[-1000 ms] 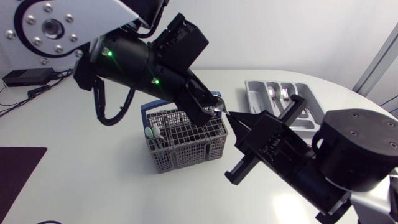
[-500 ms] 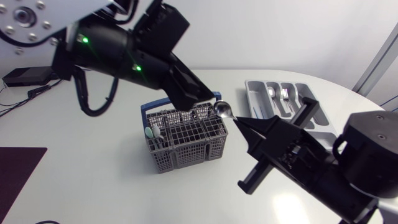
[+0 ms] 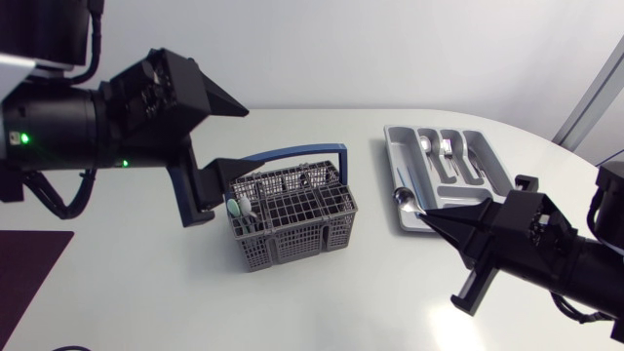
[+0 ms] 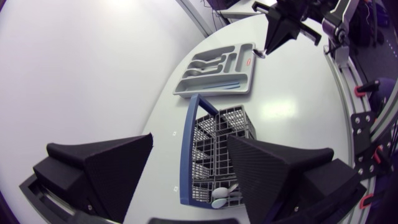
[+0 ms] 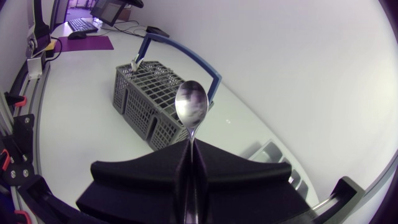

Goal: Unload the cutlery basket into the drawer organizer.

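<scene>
- Right claw (image 3: pixel 430 216): closed on the handle of a spoon (image 3: pixel 404 199). The bowl projects ahead of the fingertips and is clear of them.
- Spoon location: the bowl is in the air well above the near rim of the drawer organizer (image 3: pixel 390 146), which lies just ahead of the claw. It is not in contact with the rim.
- Left claw (image 3: pixel 244 136): open, holding nothing. The cutlery basket (image 3: pixel 292 229) sits ahead of and below its fingers, with a pale-handled utensil (image 3: pixel 234 208) inside.
- Step judged: depositing the spoon.
- Recommended: carry it further ahead to the compartment holding the stored spoons (image 3: pixel 430 146), align the handle with the compartment's length, lower it between the dividers, then open.
- Risk: releasing here would likely leave the spoon across a divider or on the table.
</scene>
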